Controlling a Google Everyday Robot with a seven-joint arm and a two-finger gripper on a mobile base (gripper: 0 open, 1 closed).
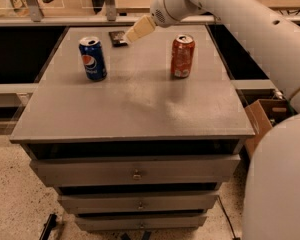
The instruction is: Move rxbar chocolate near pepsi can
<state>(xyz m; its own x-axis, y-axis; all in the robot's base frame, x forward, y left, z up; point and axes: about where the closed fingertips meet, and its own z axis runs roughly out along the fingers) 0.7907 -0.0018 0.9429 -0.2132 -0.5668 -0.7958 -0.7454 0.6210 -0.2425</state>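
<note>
The bar (118, 38) is a small, flat, dark rectangle, nearly black, with a few faint pale marks on its wrapper. It lies flat near the back edge of the grey surface (140, 101), left of the middle. It is far smaller than either can.

The Pepsi can (93, 58) stands upright in front of the bar and a little to its left, near it but not touching. It is blue with the round red, white and blue logo and a silver top.

The claw (131, 36) is cream-coloured and slants down from the upper right, its tip just beside the bar's right edge. Whether it touches the bar cannot be told, nor whether it is spread or pressed together; it shows as one pale wedge. Nothing is seen held in it.

The white arm (230, 9) reaches in from the right, over the back of the surface. A red can (182, 56) stands upright to the right, well apart from the bar and the Pepsi can. Below the surface are drawers (135, 174).
</note>
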